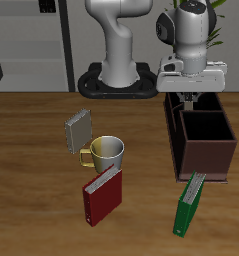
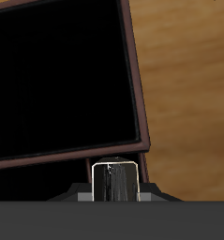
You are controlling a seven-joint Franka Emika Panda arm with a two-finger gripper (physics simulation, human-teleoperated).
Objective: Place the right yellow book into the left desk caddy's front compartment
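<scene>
My gripper [image 1: 191,93] hangs over the back end of the left desk caddy [image 1: 207,160], a dark maroon open box. It is shut on a thin grey-tan yellow book with pale page edges [image 2: 115,181], held on edge. In the wrist view the book sits just past the partition [image 2: 67,159], over the well farther back. The other well, nearer the table's front edge [image 1: 206,130], shows dark and empty [image 2: 57,75]. A second, alike grey-tan book [image 1: 78,130] stands on the table far from the caddy, beside the mug.
A pale yellow mug [image 1: 107,152] stands mid-table. A dark red book [image 1: 101,194] lies in front of it. A green book [image 1: 189,204] lies near the caddy's front end. The robot's base [image 1: 119,75] is at the back.
</scene>
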